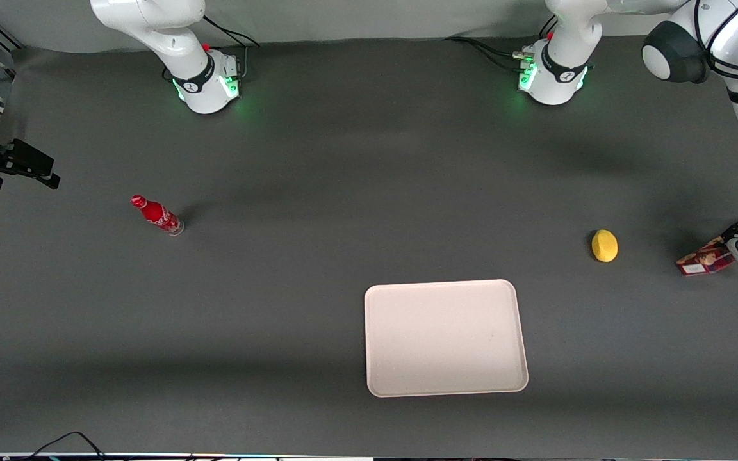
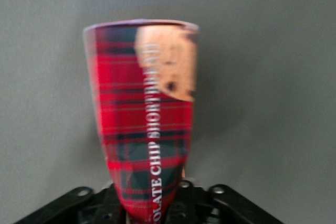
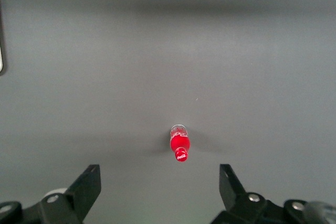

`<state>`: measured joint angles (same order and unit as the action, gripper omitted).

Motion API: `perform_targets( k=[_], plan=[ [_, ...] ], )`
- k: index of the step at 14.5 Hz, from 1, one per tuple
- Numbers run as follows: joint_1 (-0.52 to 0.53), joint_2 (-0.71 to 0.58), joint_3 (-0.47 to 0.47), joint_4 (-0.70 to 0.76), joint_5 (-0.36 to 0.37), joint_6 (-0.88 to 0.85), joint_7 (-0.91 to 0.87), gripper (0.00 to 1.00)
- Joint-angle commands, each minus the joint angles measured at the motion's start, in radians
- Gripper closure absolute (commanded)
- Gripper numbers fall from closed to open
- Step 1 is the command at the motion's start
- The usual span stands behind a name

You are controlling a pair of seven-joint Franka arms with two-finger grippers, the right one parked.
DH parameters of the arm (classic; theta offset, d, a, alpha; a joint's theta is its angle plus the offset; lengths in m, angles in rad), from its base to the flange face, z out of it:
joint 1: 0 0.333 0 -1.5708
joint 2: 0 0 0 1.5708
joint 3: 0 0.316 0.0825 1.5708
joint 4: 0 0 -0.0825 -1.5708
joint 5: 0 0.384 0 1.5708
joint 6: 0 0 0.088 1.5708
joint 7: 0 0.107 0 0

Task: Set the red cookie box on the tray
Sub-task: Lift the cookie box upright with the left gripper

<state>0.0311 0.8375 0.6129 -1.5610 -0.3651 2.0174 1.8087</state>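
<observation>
Tray (image 1: pixel 446 337) holds nothing. Gripper (image 1: pixel 731 253) clamps the box (image 2: pixel 144 114), red tartan with a cookie picture, apparently lifted off the table (image 1: pixel 318 192).

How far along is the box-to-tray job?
Done: the gripper has the box clamped between its fingers, as the left wrist view shows. In hand: the box sits at the working arm's end of the table, past the lemon. Left: carry it to the tray, which holds nothing yet, and release.
</observation>
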Motion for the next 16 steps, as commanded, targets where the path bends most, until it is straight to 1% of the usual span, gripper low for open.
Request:
perform_targets(
  k=[1, 3, 5, 7, 10, 11, 13, 16],
  plan=[
    [-0.016, -0.006, 0.028, 0.108, 0.003, -0.182, -0.084, 1.00],
    [-0.023, -0.014, 0.042, 0.211, 0.032, -0.340, -0.179, 1.00],
    [-0.025, -0.038, 0.041, 0.324, 0.055, -0.512, -0.328, 1.00],
    [-0.043, -0.064, 0.038, 0.428, 0.074, -0.668, -0.507, 1.00],
    [-0.080, -0.101, 0.009, 0.551, 0.072, -0.866, -0.837, 1.00],
    [-0.089, -0.125, -0.030, 0.567, 0.072, -0.899, -0.967, 1.00],
    [-0.094, -0.185, -0.172, 0.569, 0.078, -0.910, -1.237, 1.00],
    [-0.094, -0.212, -0.374, 0.570, 0.106, -0.889, -1.582, 1.00]
  ],
)
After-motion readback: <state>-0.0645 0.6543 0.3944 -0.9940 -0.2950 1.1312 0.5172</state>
